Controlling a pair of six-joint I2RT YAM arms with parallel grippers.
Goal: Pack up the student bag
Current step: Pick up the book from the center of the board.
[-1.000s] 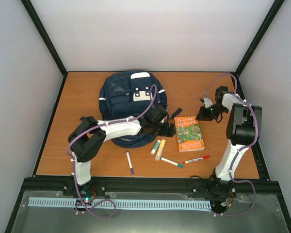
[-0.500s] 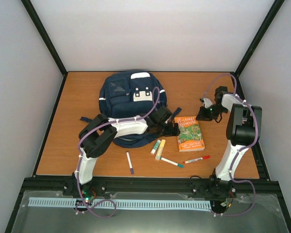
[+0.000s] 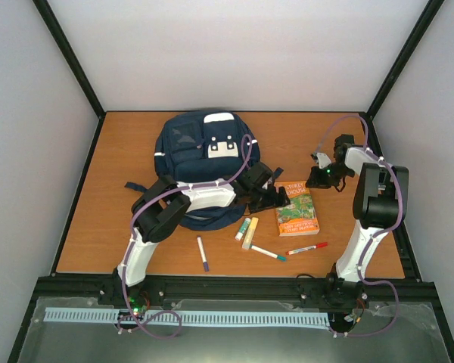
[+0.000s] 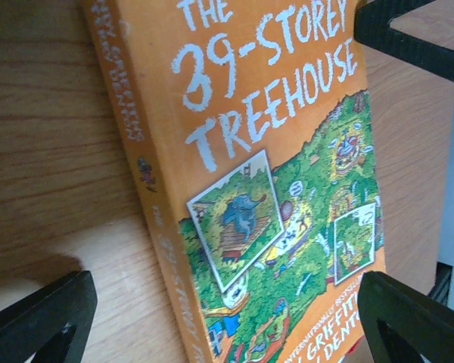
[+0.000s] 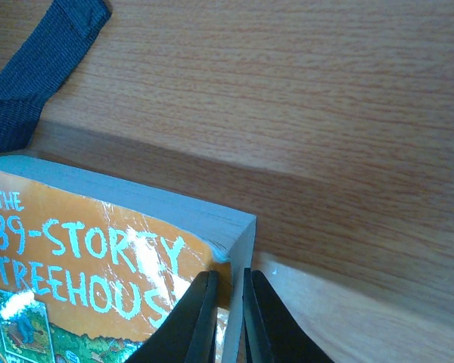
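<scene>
The student bag [image 3: 204, 151] lies flat at the far middle of the table [image 3: 121, 151], pockets up, and no opening shows from above. If it is zipped, or its mouth faces away, anything carried to it will likely just slide off the fabric. The left arm stretches across the bag's near edge, so a careless sweep could drag the bag or snag the loose strap [image 5: 38, 76] lying near the book. The book [image 3: 296, 208] rests flat just right of the bag, and both grippers are at it. The left gripper [image 3: 268, 198] hovers over the cover with its jaws spread wide, holding nothing. Closing from here risks the fingers skidding on the glossy cover or shoving the book toward the right arm. The right gripper [image 5: 228, 318] has its jaws almost together at the book's far corner, where the cover curls. I cannot tell whether it pinches that corner, but a pull there could crease or tear it. The 2 highlighters [image 3: 247, 231] and 3 pens [image 3: 202, 253] lie just on the near side of the book, and a sliding book could scatter them.
</scene>
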